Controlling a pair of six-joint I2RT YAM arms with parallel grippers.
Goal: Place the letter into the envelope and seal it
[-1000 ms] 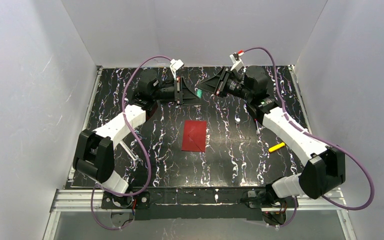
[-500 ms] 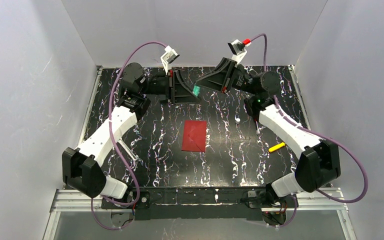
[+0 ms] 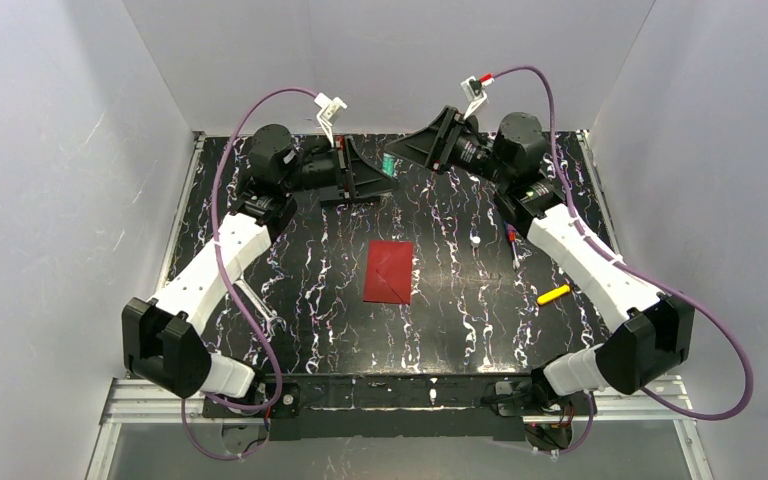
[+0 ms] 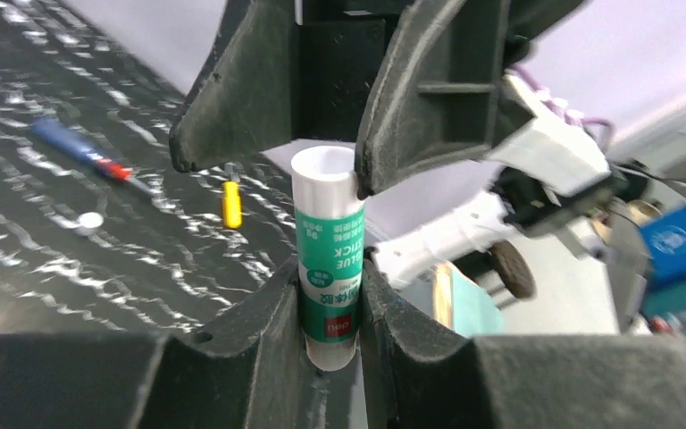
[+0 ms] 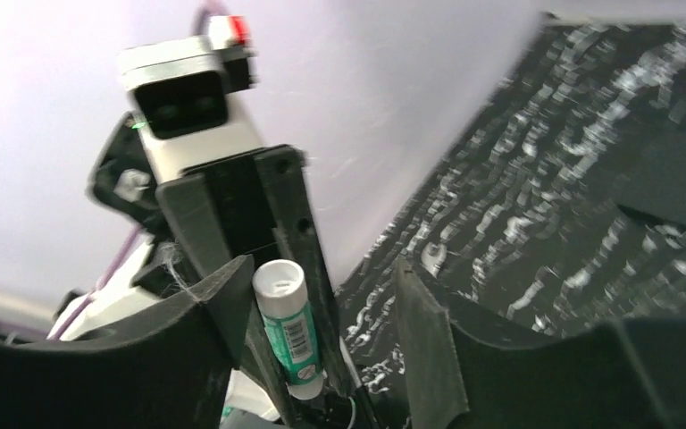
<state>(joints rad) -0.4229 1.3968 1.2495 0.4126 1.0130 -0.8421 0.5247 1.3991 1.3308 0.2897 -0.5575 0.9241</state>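
Note:
The red envelope (image 3: 389, 271) lies flat on the black marbled table (image 3: 460, 330), flap shut, with both arms well behind it. The letter is hidden from every view. A green and white glue stick (image 4: 329, 259) is clamped low down between the fingers of my left gripper (image 4: 330, 299), raised at the back of the table (image 3: 388, 172). My right gripper (image 5: 322, 268) faces it tip to tip (image 3: 405, 155). Its jaws stand apart around the stick's white end (image 5: 288, 326), and a clear gap shows on one side.
A yellow marker (image 3: 553, 294) and a red and blue screwdriver (image 3: 513, 243) lie on the right of the table. A small white cap (image 3: 474, 240) lies beside them. A thin metal piece (image 3: 260, 305) rests near the left arm. White walls close in three sides.
The right gripper has opened off the glue stick's end and drawn back slightly. Both wrists have risen at the back. The left gripper keeps its hold and the envelope has not moved.

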